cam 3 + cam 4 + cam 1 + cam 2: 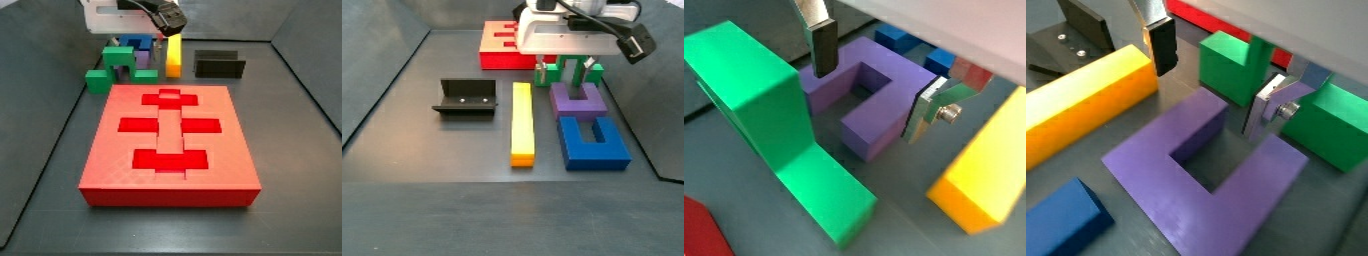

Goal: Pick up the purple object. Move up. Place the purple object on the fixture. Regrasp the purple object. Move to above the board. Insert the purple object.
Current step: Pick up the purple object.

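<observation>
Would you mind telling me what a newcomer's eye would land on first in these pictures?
Probably the board, the big red slab with brighter recessed cutouts filling a side view. Next, the tool, open, with nothing between its fingers, above the purple object, beside the yellow bar and green blocks. The black fixture stands apart, bare.

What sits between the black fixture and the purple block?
The long yellow bar lies between the fixture and the purple object, clearest in a side view; the gripper hangs over the purple object.
</observation>
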Controlling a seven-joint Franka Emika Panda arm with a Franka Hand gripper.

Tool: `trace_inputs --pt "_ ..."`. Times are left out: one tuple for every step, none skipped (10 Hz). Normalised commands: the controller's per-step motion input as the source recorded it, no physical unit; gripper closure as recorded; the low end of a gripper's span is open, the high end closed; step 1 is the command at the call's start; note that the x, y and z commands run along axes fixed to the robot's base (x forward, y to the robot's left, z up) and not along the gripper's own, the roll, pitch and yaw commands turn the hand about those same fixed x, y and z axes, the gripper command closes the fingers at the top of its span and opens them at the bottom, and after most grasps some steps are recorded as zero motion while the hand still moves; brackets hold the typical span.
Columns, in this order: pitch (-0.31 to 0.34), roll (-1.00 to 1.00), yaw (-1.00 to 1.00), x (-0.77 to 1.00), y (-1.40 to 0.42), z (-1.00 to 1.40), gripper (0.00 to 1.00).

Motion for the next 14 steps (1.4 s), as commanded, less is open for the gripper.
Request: trace_inputs --pt "0.0 0.01 0.0 0.0 0.0 -0.18 0.0" --pt "0.0 0.0 0.0 -0.09 0.0 -0.25 0.0" --pt "0.0 0.0 0.0 -0.16 0.0 -0.27 0.0" --pt "-0.003 0.0 0.0 -0.12 0.0 -0.23 0.0" --pt "-0.007 0.0 0.0 -0.07 0.0 -0.27 0.0" --pt "-0.01 0.0 0.0 0.0 -0.01 -0.26 0.0" --pt "0.0 0.0 0.0 0.0 -0.07 -0.26 0.0" --pt "0.003 0.03 0.0 0.14 -0.1 -0.07 0.0" --pt "0.094 0.06 0.0 0.31 -0.04 0.0 0.0" --pt "0.081 0.03 0.0 0.28 0.0 0.0 0.0" --pt "0.047 0.01 0.0 0.12 0.0 -0.09 0.0" --pt "0.039 0.03 0.0 0.0 0.0 -0.15 0.0" --pt "0.031 0.06 0.0 -0.18 0.0 -0.24 0.0" --pt "0.0 0.03 0.0 -0.15 0.0 -0.31 0.0"
